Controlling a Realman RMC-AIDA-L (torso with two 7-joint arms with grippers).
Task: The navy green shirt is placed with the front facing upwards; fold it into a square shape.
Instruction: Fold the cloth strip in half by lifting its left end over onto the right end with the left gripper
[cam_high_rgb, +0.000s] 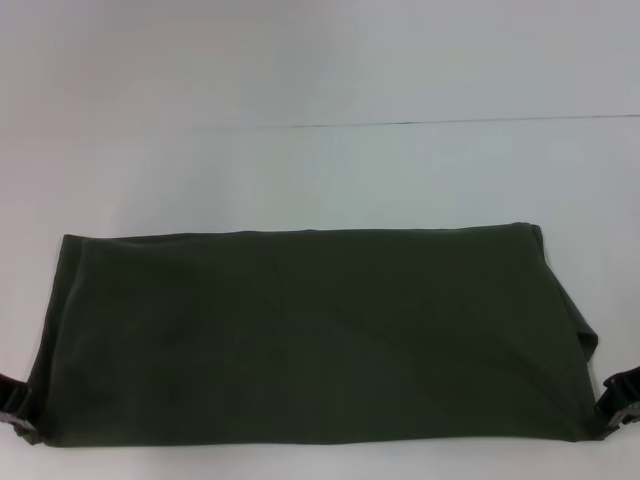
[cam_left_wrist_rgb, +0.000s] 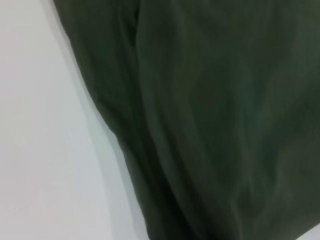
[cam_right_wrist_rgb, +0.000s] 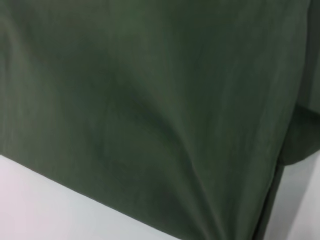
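The navy green shirt (cam_high_rgb: 310, 335) lies flat on the white table as a wide rectangle, plain green side up, with no lettering showing. A small fold of cloth sticks out at its right edge (cam_high_rgb: 585, 335). My left gripper (cam_high_rgb: 17, 402) sits at the shirt's near left corner, mostly cut off by the picture's edge. My right gripper (cam_high_rgb: 620, 398) sits at the near right corner. Both wrist views are filled by the shirt's cloth (cam_left_wrist_rgb: 215, 125) (cam_right_wrist_rgb: 150, 100) over the table, with soft wrinkles.
The white table (cam_high_rgb: 320, 170) stretches beyond the shirt to the far side, with a thin seam line (cam_high_rgb: 450, 122) running across it. A narrow strip of table shows in front of the shirt.
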